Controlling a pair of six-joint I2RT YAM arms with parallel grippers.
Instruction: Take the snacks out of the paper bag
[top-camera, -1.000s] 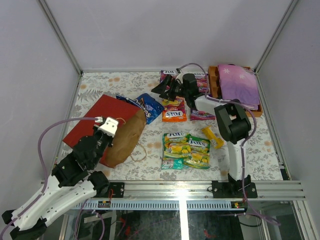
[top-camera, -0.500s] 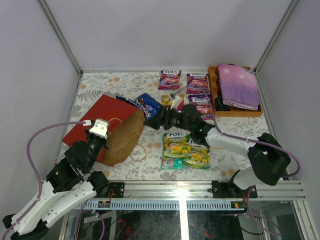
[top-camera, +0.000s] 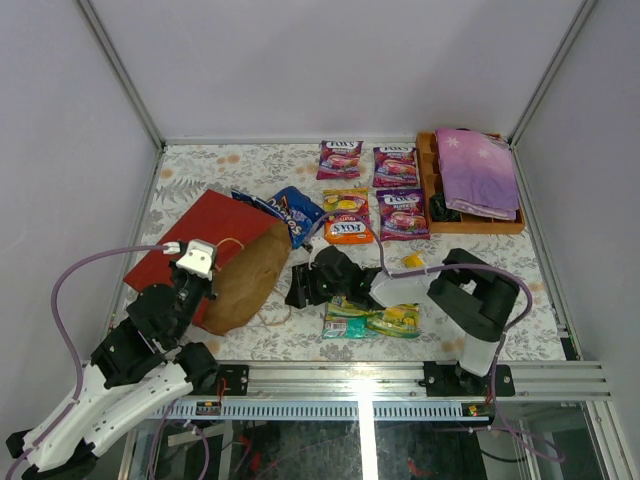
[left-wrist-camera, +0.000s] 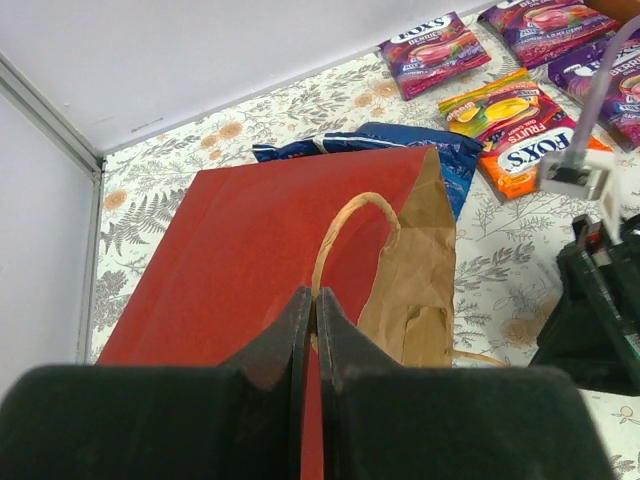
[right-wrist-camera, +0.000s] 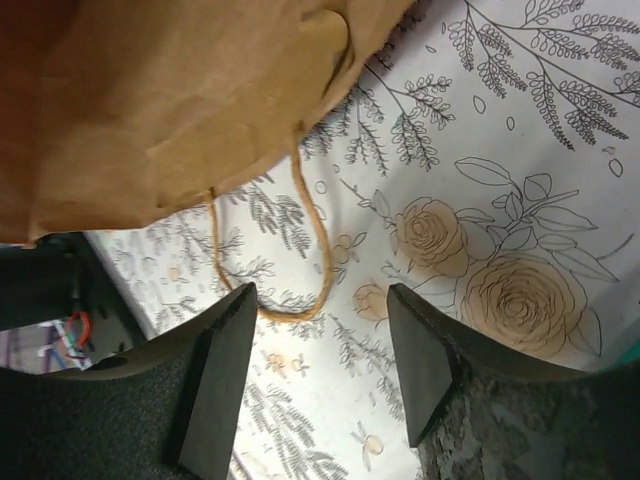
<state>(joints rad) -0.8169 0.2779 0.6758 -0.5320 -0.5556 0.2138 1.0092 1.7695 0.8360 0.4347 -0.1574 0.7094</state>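
The red paper bag (top-camera: 195, 232) lies on its side at the left, its brown inner side (top-camera: 250, 275) facing right. My left gripper (top-camera: 207, 280) is shut on the bag's upper cord handle (left-wrist-camera: 345, 225), with the fingertips (left-wrist-camera: 303, 310) pressed together around it. My right gripper (top-camera: 297, 285) is open and empty, low at the bag's mouth (right-wrist-camera: 180, 100), its jaws either side of the lower cord loop (right-wrist-camera: 300, 260). The blue Doritos bag (top-camera: 295, 212) sticks out from behind the paper bag. Purple pouches (top-camera: 341, 158), an orange pouch (top-camera: 348, 230), green-yellow pouches (top-camera: 375, 318) and a yellow bar (top-camera: 412, 262) lie on the table.
A brown wooden tray (top-camera: 428, 170) with a folded purple cloth (top-camera: 475, 170) stands at the back right. White walls enclose the floral table. My right arm (top-camera: 470, 290) stretches low across the front, over the green-yellow pouches.
My right gripper has swung from the back by the tray down to the bag's mouth at the front. My left gripper pulled slightly left and stays shut on the handle.
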